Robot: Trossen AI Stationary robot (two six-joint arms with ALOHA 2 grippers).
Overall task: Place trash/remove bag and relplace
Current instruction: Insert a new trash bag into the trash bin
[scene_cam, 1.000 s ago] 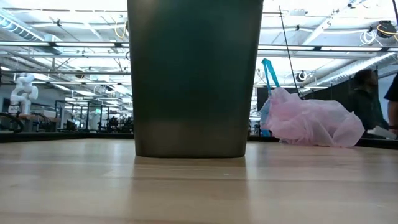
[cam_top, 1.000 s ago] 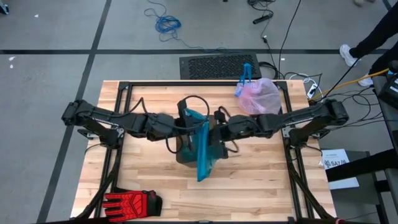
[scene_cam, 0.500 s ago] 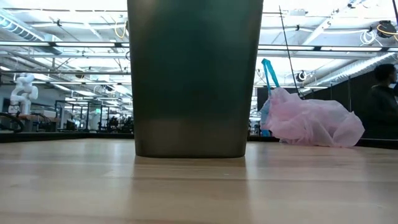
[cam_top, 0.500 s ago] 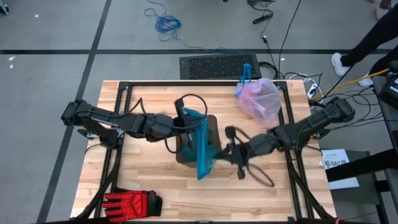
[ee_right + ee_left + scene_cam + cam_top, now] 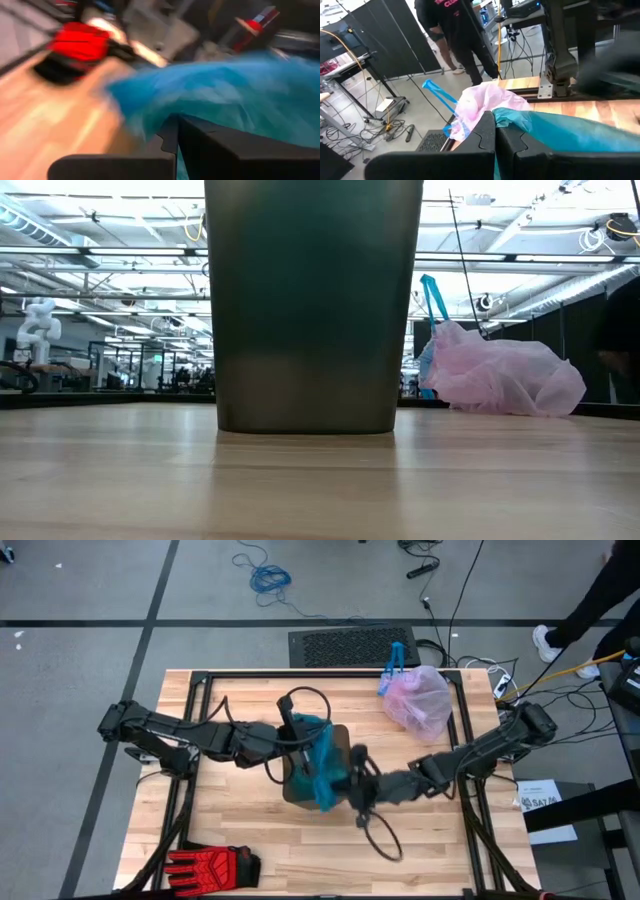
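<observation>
A dark bin [image 5: 300, 780] [image 5: 310, 305] stands upright at the table's middle. The teal-green replacement bag [image 5: 321, 766] [image 5: 570, 135] lies bunched across its top. My left gripper [image 5: 298, 737] [image 5: 495, 131], shut, is at the bin's far left side. My right gripper [image 5: 347, 776] [image 5: 177, 131], also shut, is at the bin's right side. The lilac-pink bag [image 5: 418, 700] [image 5: 500, 375] with its blue tie [image 5: 395, 658] rests on the table at the far right. No trash shows in any view. My left gripper pinches an edge of the teal bag [image 5: 506, 118] between its two fingers, coming level from the table's left. The film stretches away from the fingertips toward the right arm, above the bin. My right gripper pinches the teal bag [image 5: 200, 107] between its two fingers, coming from the table's right, slanting slightly down. The picture is blurred, so I cannot tell which part of the film it has. The bag bunches up just beyond the fingertips.
A red-and-black glove [image 5: 210, 865] lies at the table's near left corner. Black cable loops hang from both arms over the table [image 5: 385, 840]. A person stands beyond the far right of the table [image 5: 455, 30]. Bare wood lies near the front edge [image 5: 440, 850].
My right gripper has swung from the bin's far right side toward the table's near edge and rolled, staying shut. The teal bag, which hung as a long strip over the bin's near side, is now drawn up and bunched over the bin.
</observation>
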